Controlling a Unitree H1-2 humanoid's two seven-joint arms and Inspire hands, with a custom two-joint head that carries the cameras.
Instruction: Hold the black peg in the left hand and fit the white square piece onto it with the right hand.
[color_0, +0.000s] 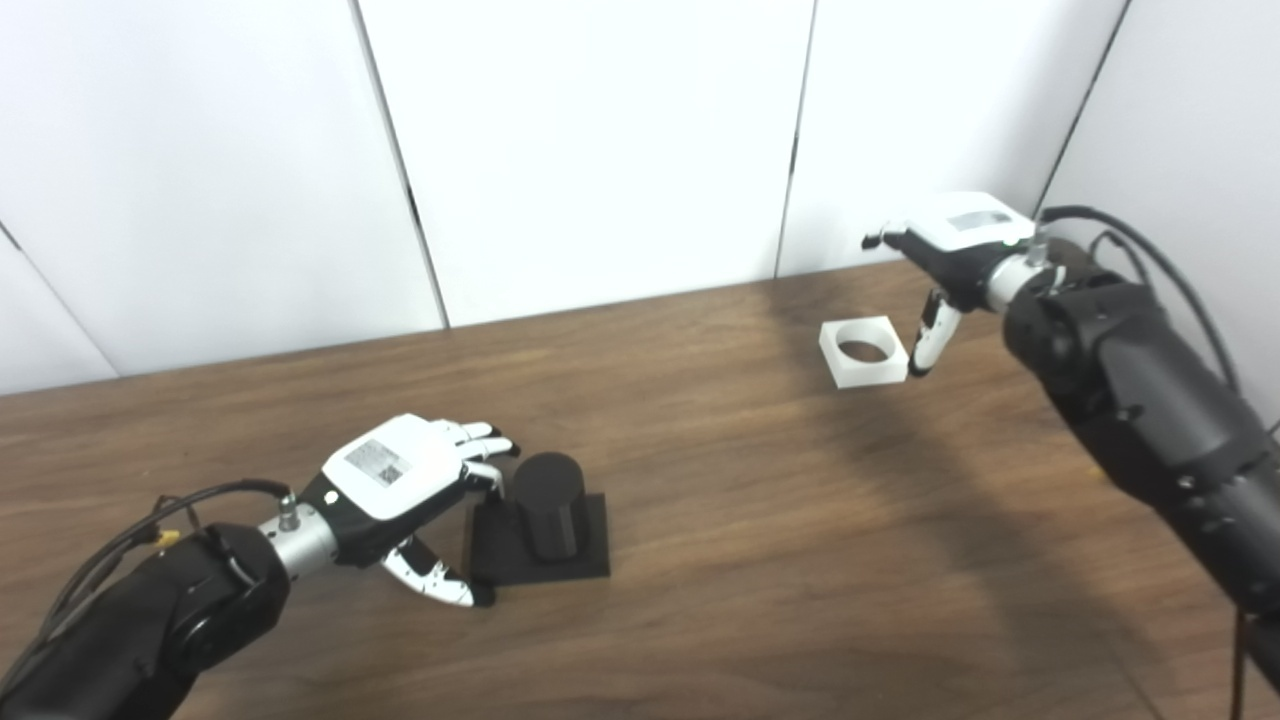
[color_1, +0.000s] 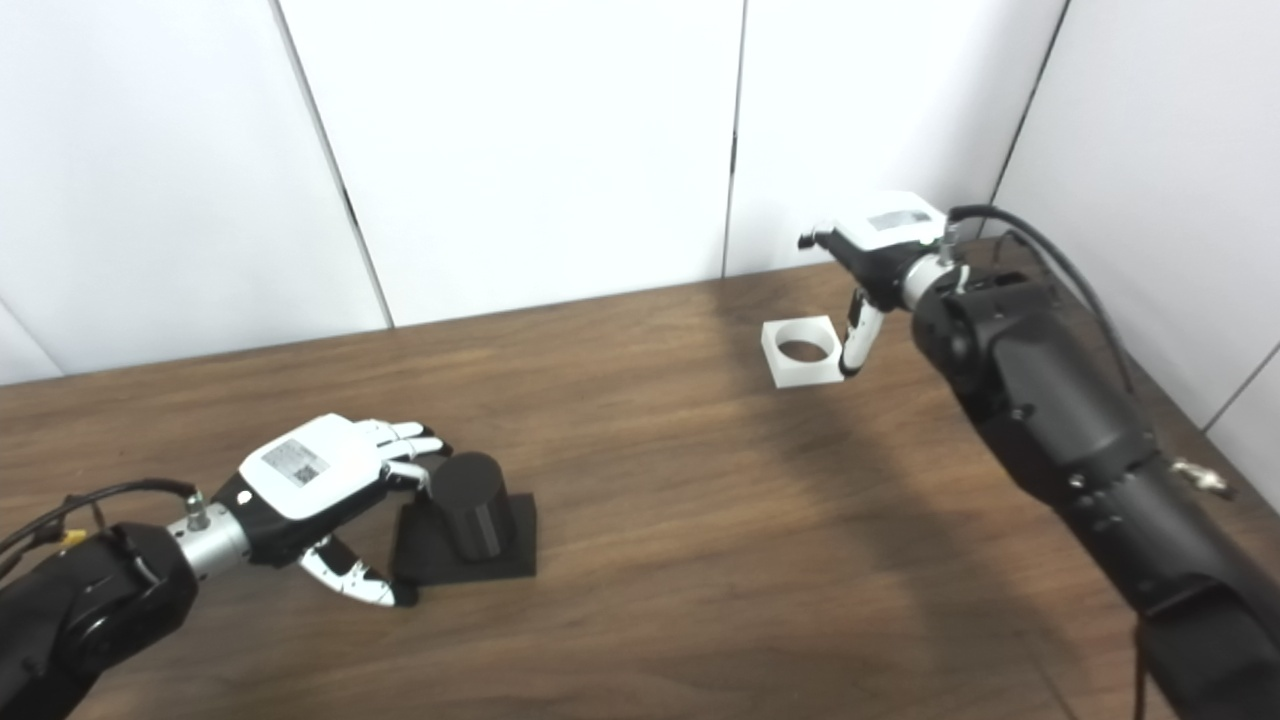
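Black peg (color_0: 551, 505) upright on its flat square base at about 7 o'clock on the brown table (color_0: 760, 560), near the front left. Left hand (color_0: 405, 485) right beside it at its 9 o'clock, spread around it but closed on nothing: fingers (color_0: 480, 440) reaching toward the top of the cylinder, thumb (color_0: 440, 583) low by the corner of the base, neither clearly pressing. White square piece (color_1: 800, 351) flat on the table at about 1 o'clock, far right, near the back wall and well apart from the peg, round hole facing up. Right hand (color_1: 870, 270) hovering just at its 3 o'clock, fingers apart, 1 fingertip hanging down against or just beside the right edge; contact too close to call. Nothing held by either hand. Likely a light, stiff, printed-plastic pair with smooth, somewhat slippery faces. Best grasp for the piece probably across 2 opposite outer walls, hole left unobstructed. Best grasp for the peg probably low on the cylinder or at the base, upper length left free for the hole. Thin walls unlikely to crush, but a snug fit apt to jam if tilted.
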